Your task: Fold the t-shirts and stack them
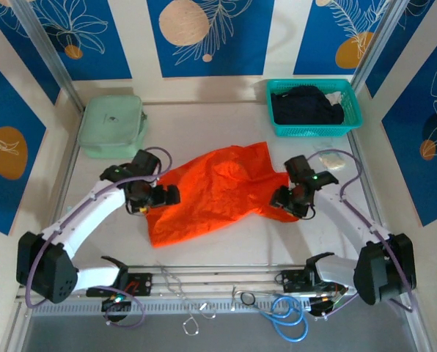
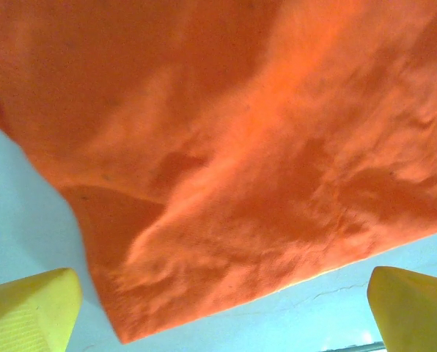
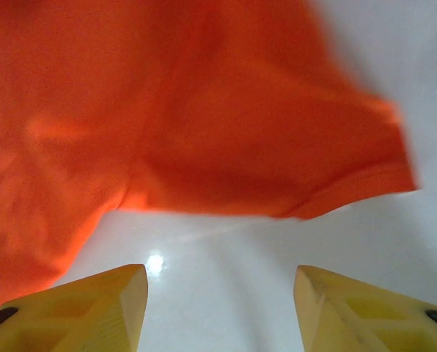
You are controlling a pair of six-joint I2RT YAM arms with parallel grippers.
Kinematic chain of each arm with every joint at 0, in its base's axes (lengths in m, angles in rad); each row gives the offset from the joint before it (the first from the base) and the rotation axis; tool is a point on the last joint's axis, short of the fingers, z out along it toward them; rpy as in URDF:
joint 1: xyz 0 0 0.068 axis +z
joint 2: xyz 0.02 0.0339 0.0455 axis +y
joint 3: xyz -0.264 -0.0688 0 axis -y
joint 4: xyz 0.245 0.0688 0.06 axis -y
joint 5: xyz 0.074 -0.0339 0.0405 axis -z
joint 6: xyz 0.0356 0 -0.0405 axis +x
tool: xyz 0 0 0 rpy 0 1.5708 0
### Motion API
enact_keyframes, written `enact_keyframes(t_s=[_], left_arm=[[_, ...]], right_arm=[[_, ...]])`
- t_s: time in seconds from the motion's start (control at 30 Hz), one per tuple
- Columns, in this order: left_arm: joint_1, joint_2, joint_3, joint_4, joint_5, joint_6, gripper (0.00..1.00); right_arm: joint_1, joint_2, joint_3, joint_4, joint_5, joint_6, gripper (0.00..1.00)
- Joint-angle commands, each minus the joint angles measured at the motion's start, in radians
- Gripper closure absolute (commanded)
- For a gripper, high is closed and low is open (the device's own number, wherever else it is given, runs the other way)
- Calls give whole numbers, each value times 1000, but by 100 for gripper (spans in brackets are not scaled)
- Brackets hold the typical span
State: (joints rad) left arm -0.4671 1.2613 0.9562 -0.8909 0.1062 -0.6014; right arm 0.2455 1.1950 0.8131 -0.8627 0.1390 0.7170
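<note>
Centrally, the orange t-shirt [image 1: 211, 191] lies spread but rumpled on the white table [image 1: 226, 125], unfolded. Black t-shirt [image 1: 306, 106] is bunched inside the teal basket [image 1: 314, 130], far right corner. Left gripper [image 1: 167, 195] sits at the orange shirt's left edge, jaws wide. In the wrist view its yellow fingertips [image 2: 28, 312] stand far apart, with the hem just ahead and nothing pinched. Right gripper [image 1: 281, 199] sits at the shirt's right edge, near a sleeve [image 3: 350, 169]. Its jaws are parted, with bare table between them and no cloth held. Pale green box [image 1: 112, 125] sits far left.
</note>
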Motion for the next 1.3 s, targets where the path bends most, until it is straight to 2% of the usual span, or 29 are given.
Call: enact_keyframes(t_s=[0.0,0.2,0.37,0.5,0.63,0.67,0.7,0.77,0.8,0.87,0.97,1.0,1.27], left_arm=[[-63,16,-110,51,46,-81,0],[-104,-154,-339,100,17,-266,0],[-104,-220,-410,126,-19,-322,0],[-104,-137,-427,256,-42,-335,0],[-103,-51,-433,365,-93,-346,0],[-103,-29,-431,385,-105,-347,0],[-103,-15,-430,405,-109,-346,2],[-103,1,-427,442,-107,-344,19],[-103,3,-423,455,-105,-342,34],[-103,0,-411,455,-106,-333,58],[-100,-23,-363,401,-123,-300,85],[-100,-36,-340,372,-132,-285,98],[-59,-74,-29,134,-154,-130,100]], right_arm=[[-109,19,-17,12,-6,-89,43],[-196,107,-20,75,-25,-137,33],[-221,201,-31,150,-68,-157,32],[-220,285,-28,198,-125,-159,38],[-209,337,-25,227,-164,-154,50],[-206,347,-24,233,-170,-152,55],[-203,355,-24,235,-175,-152,63],[-199,363,-22,237,-182,-152,80],[-197,361,-21,234,-185,-152,89],[-194,342,-17,222,-188,-154,100],[-191,279,1,180,-195,-156,100],[-191,250,11,160,-198,-158,100],[-208,32,201,-33,-262,-200,100]])
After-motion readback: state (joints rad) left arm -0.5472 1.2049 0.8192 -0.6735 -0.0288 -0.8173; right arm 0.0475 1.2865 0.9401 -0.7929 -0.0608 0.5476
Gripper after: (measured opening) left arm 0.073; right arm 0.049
